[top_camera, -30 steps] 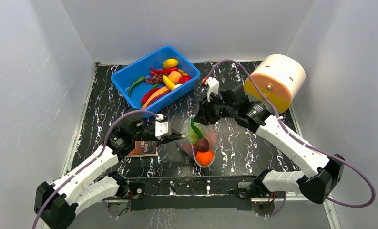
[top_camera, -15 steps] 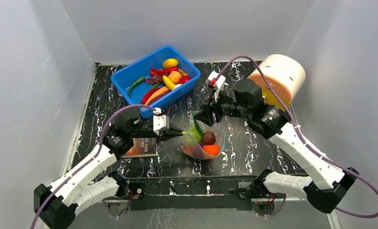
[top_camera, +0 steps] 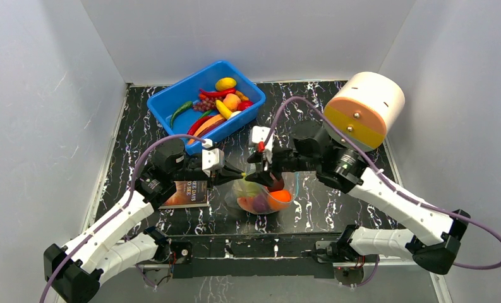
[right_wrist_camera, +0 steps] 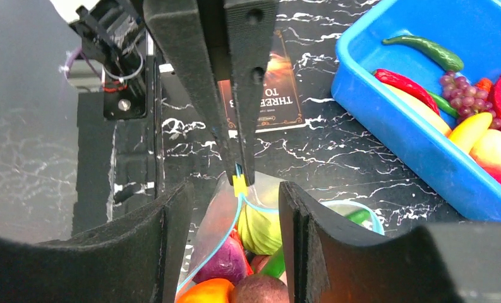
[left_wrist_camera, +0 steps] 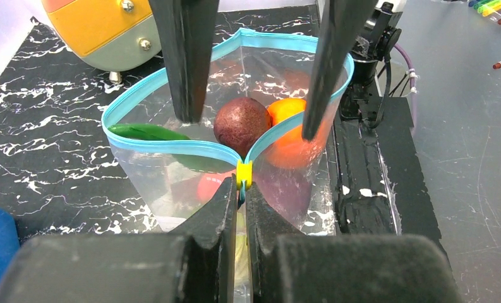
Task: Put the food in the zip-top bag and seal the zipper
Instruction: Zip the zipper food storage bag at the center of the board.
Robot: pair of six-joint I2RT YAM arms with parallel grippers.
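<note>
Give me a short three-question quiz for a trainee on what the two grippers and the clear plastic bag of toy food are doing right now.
1. True or false: the blue-green zipper strip on the small transparent crinkly zip-top bag is pressed shut along its whole length.
2. What does the left gripper pinch? A) the blue plastic bin's rim B) the bag's corner at the small yellow tab C) the dark paperback book
3. Is the right gripper open or shut?
Key: 1 false; 2 B; 3 open.
</note>
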